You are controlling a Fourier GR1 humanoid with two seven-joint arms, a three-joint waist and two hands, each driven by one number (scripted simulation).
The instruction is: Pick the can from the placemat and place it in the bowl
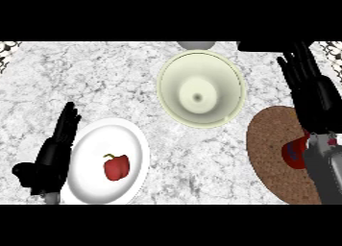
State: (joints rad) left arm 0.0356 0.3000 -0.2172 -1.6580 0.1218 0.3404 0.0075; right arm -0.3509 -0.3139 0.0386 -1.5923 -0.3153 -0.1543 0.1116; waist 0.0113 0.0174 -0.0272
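A red can [295, 152] with a blue mark lies on the round brown woven placemat [273, 158] at the right, partly hidden under my right forearm. My right hand [314, 93] stretches past the can toward the counter's far edge, fingers straight and open, holding nothing. The pale cream bowl [201, 89] stands at the upper middle, left of that hand, with nothing in it. My left hand [52, 153] rests open at the lower left, fingers up, beside a white plate.
A white plate [96, 144] at the lower left carries a red bell pepper [116, 166]. A grey round object [196, 44] peeks in at the far edge behind the bowl. Patterned trim shows at both upper corners of the marble counter.
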